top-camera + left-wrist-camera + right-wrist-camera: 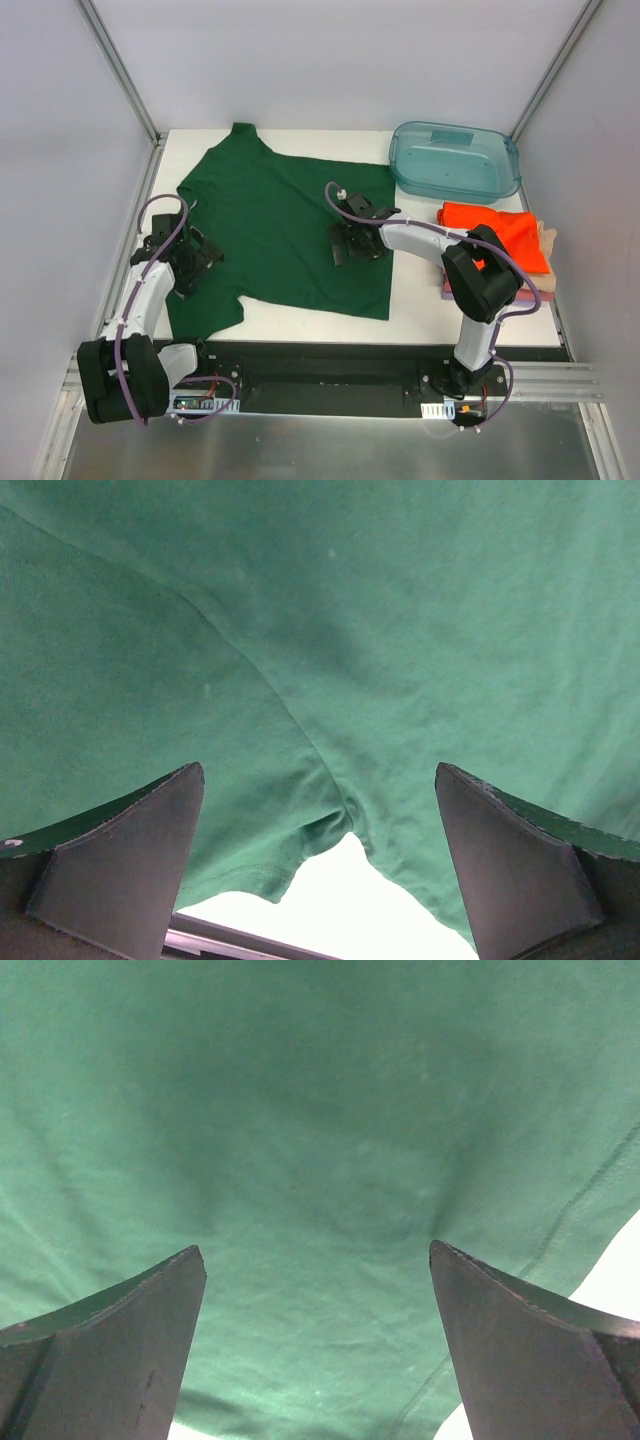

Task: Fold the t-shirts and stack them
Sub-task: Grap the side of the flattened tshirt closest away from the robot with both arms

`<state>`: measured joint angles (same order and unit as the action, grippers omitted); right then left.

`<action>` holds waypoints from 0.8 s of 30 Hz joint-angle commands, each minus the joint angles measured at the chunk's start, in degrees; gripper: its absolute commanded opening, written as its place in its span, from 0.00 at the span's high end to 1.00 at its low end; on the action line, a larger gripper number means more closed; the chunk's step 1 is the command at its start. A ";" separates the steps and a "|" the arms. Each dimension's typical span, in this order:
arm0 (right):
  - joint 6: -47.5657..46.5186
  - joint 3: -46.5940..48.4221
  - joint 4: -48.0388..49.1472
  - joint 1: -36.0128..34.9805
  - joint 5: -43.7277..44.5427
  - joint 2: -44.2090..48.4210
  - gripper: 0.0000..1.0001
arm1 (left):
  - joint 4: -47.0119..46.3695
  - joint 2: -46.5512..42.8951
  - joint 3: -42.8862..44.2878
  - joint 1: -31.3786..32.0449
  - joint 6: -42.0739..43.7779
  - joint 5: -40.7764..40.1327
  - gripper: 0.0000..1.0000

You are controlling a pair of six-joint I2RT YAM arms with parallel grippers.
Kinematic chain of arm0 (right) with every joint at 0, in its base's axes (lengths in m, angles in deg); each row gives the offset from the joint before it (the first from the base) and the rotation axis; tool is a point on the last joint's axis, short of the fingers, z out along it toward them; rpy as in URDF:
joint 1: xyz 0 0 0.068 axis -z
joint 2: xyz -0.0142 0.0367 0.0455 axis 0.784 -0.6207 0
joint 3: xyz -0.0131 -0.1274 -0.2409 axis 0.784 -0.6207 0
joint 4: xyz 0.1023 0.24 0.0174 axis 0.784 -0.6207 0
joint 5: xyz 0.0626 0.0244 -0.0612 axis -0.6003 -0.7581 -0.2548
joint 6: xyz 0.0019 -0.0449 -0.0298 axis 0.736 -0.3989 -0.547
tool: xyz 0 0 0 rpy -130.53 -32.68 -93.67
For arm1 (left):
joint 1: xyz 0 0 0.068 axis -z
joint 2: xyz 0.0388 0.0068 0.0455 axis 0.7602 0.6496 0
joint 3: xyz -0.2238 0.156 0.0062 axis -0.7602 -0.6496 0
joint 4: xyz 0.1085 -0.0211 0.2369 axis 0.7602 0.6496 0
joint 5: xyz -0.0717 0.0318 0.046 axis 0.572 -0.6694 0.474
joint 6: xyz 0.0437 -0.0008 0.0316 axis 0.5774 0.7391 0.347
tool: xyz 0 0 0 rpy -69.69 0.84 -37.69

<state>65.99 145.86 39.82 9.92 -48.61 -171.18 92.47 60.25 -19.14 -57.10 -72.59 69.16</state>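
Cloth of the dark green t-shirt (285,225) is soft, matte knit, spread flat in one layer over the left and middle of the white table (430,305), with one flap pointing far and another reaching the near left edge. Its right edge is a straight stitched hem (the right wrist view shows the line of stitching and a sliver of table past it). The left wrist view shows a curved sleeve seam and the notch where the sleeve meets the body.

On the right lies a folded stack: an orange t-shirt (497,232) on top, a beige t-shirt (548,240) peeking out along the right side, and a pink t-shirt (528,296) showing at the near edge underneath. With a purple one under the pink, that makes at least five shirts in all.

Just beyond the stack, at the far right, sits one translucent teal plastic tub (512,168), rounded at the corners, beside the green shirt's far right corner.

The left gripper (318,770) hangs over the shirt's left edge with its dark fingers spread wide, nothing between them. The right gripper (315,1248) is over the shirt's right half, likewise gaping wide; whether either touches the cloth I cannot tell.
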 commanded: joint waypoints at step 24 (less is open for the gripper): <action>1.04 -7.28 3.81 4.18 0.45 14.81 0.04 | 23.44 -23.28 -15.54 -0.12 -30.28 -11.95 0.37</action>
<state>66.05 139.46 42.88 13.89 -49.22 -159.53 112.21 38.09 -32.80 -57.08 -95.98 57.47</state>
